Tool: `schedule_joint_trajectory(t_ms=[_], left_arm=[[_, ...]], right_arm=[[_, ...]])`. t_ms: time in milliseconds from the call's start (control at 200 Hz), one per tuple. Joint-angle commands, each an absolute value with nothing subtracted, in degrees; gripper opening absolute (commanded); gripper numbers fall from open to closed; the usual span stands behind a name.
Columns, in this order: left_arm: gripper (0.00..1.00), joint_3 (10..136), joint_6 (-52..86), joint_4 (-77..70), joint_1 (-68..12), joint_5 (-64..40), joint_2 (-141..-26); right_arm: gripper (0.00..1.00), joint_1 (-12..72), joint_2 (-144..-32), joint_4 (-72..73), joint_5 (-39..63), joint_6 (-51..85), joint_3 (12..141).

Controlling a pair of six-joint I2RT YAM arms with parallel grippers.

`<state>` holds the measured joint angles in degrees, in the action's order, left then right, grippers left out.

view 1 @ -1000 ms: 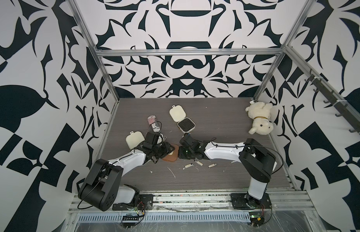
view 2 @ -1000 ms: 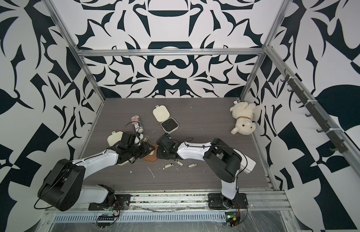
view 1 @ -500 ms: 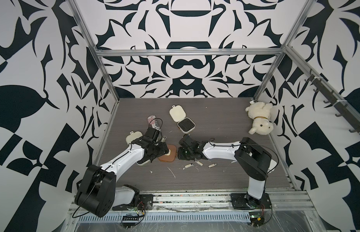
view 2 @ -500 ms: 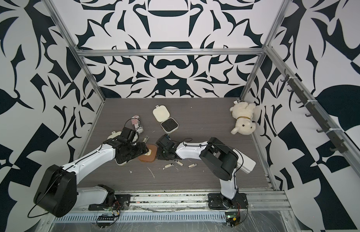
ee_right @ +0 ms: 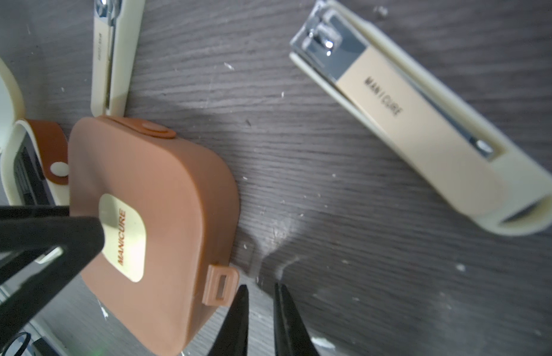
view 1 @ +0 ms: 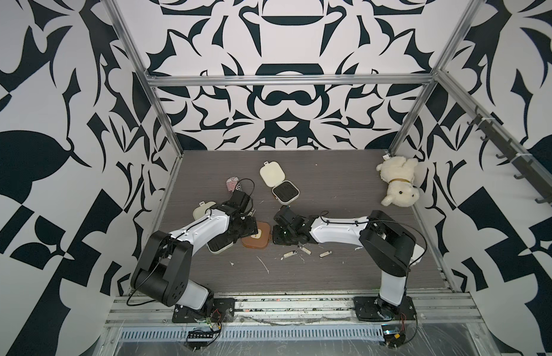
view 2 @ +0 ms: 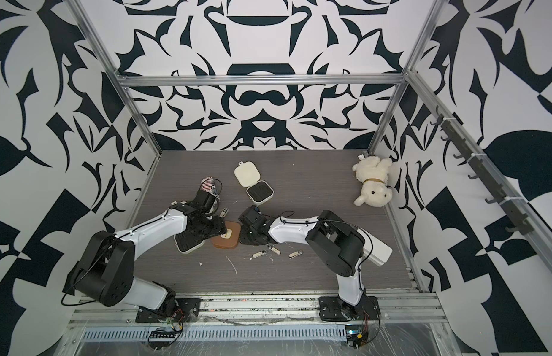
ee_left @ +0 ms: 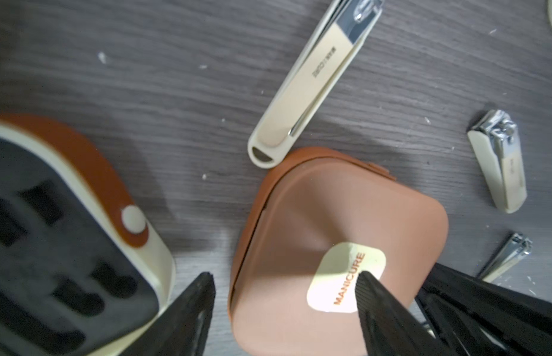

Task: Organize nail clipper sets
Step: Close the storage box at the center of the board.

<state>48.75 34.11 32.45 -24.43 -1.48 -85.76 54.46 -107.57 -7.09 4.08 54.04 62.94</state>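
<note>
Lying flat, brown case (ee_right: pixel 151 215) points its tab (ee_right: pixel 220 285) toward right pincer (ee_right: pixel 261 286).

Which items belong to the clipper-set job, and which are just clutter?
Job: brown case, far cream case, near cream case, loose clippers.
Clutter: striped can, plush dog.

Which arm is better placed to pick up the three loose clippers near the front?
Right. The clippers lie just beside the right gripper, whose jaws hold nothing. The left gripper is at the brown case, farther from them.
</note>
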Motion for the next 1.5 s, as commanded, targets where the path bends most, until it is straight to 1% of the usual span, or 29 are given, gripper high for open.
schedule_joint_trajectory(t_ms=[0, 160, 340, 645, 925, 975, 1205, 1325, 1495], left_arm=[[0.75, 50.3, 31.7, 35.1, -24.3, -0.8, -87.9], [0.71, 50.4, 31.5, 34.7, -24.3, -1.4, -90.6], [0.69, 49.6, 32.2, 34.2, -24.3, -1.6, -90.6], [0.67, 49.0, 32.3, 34.0, -24.3, -2.1, -90.4], [0.64, 48.7, 32.3, 33.5, -24.3, -3.2, -90.7], [0.64, 48.6, 32.4, 33.3, -24.3, -3.5, -90.7], [0.61, 47.8, 32.9, 32.1, -24.4, -4.8, -91.4], [0.6, 47.5, 33.2, 31.5, -24.5, -5.5, -91.7], [0.59, 47.4, 33.5, 31.1, -24.8, -6.1, -92.2]], right_arm=[[0.21, 54.3, -102.5, -8.5, 2.3, 52.7, 63.5], [0.23, 54.4, -101.1, -6.5, 3.4, 52.9, 63.2], [0.24, 54.4, -103.3, -4.1, 5.8, 53.8, 64.2], [0.26, 54.2, -107.6, -0.8, 7.8, 55.5, 64.8], [0.25, 53.7, -109.7, 1.8, 9.5, 56.9, 64.8], [0.23, 53.7, -109.9, 2.4, 9.8, 57.2, 64.7], [0.08, 53.5, -110.9, 4.2, 10.8, 58.7, 64.1], [0.0, 53.0, -111.7, 7.5, 12.0, 60.5, 62.6], [0.0, 52.7, -112.9, 13.4, 13.6, 62.8, 60.5]])
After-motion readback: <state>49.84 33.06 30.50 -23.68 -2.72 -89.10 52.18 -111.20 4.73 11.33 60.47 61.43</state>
